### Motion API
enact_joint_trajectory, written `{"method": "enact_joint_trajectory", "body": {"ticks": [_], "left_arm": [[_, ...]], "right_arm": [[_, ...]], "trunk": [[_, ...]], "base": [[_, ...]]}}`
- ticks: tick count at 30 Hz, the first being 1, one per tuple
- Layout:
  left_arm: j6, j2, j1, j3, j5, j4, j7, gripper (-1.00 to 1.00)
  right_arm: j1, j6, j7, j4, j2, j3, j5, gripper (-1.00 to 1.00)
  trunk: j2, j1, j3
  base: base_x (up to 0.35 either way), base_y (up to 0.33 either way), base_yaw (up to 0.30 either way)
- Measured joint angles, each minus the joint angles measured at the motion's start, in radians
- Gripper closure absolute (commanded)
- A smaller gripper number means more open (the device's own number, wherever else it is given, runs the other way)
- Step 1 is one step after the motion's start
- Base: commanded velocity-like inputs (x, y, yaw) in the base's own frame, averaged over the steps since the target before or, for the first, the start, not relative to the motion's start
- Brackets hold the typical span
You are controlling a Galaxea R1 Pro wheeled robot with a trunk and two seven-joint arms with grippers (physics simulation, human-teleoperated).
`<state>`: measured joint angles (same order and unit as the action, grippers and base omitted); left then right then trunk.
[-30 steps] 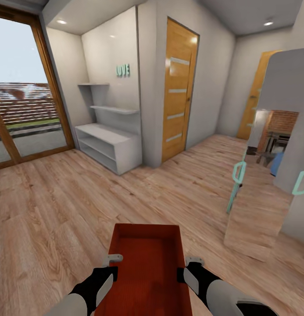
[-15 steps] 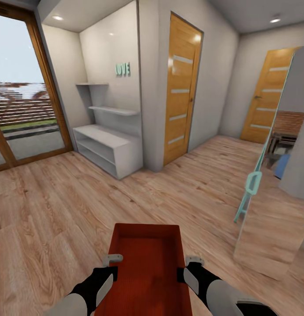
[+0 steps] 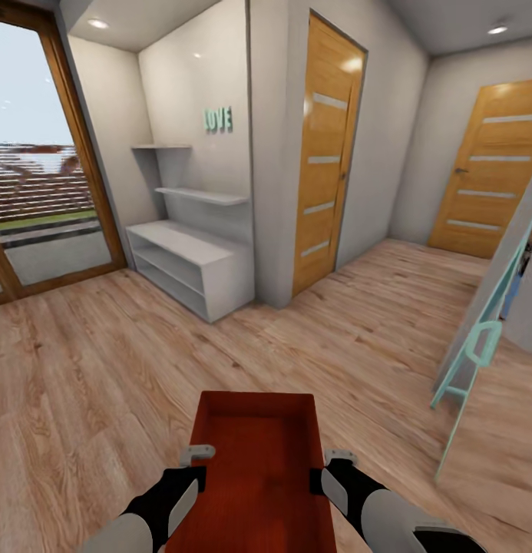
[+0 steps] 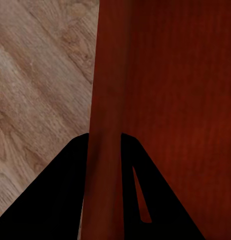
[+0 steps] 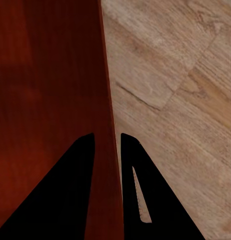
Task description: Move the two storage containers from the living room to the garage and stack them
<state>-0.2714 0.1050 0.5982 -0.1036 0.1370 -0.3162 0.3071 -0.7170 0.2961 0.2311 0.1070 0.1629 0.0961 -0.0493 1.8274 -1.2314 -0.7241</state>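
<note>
One of the storage containers [image 3: 258, 461], a long red-orange lidless box, is held in front of me above the light wood planks, at the bottom centre of the head view. My left gripper [image 3: 195, 455] is shut on its left wall and my right gripper [image 3: 338, 458] is shut on its right wall. In the left wrist view the gripper [image 4: 104, 137] has its dark fingers on either side of the container [image 4: 170, 100] wall. The right wrist view shows that gripper [image 5: 106, 136] clamping the container [image 5: 45, 75] the same way. The other container and the garage are out of view.
A white low shelf unit [image 3: 193, 265] stands in an alcove ahead on the left, beside a large glass door [image 3: 35, 177]. A wooden door [image 3: 327, 153] is straight ahead and another one [image 3: 492, 180] at the far right. A teal-framed leaning panel [image 3: 488, 338] stands close on the right.
The camera has moved with the base: the teal-framed panel has slid toward the right edge and the far-right door has come into full view. Both grippers hold the container as before.
</note>
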Motion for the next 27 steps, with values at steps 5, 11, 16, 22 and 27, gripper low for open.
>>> {"method": "enact_joint_trajectory", "body": {"ticks": [5,11,16,22,27], "left_arm": [[-0.001,0.0,0.0,0.0,0.0,0.0,0.0,1.0],[-0.001,0.0,0.0,0.0,0.0,0.0,0.0,1.0],[0.0,0.0,0.0,0.0,0.0,0.0,0.0,1.0],[-0.001,0.0,0.0,0.0,0.0,0.0,0.0,1.0],[0.0,0.0,0.0,0.0,0.0,0.0,0.0,1.0]], "right_arm": [[0.0,0.001,0.0,0.0,0.0,0.0,0.0,1.0],[0.0,0.001,0.001,0.0,0.0,-0.001,-0.001,1.0],[0.0,0.0,0.001,0.0,0.0,-0.001,-0.002,1.0],[0.0,0.001,0.001,0.0,0.0,-0.001,-0.001,1.0],[0.0,0.0,0.0,0.0,0.0,-0.001,-0.001,1.0]], "trunk": [[0.0,0.0,0.0],[0.0,0.0,0.0],[0.0,0.0,0.0],[0.0,0.0,0.0],[0.0,0.0,0.0]], "base": [[0.339,0.145,0.0],[0.339,0.145,0.0],[0.339,0.145,0.0],[0.339,0.145,0.0],[0.339,0.143,-0.001]]}}
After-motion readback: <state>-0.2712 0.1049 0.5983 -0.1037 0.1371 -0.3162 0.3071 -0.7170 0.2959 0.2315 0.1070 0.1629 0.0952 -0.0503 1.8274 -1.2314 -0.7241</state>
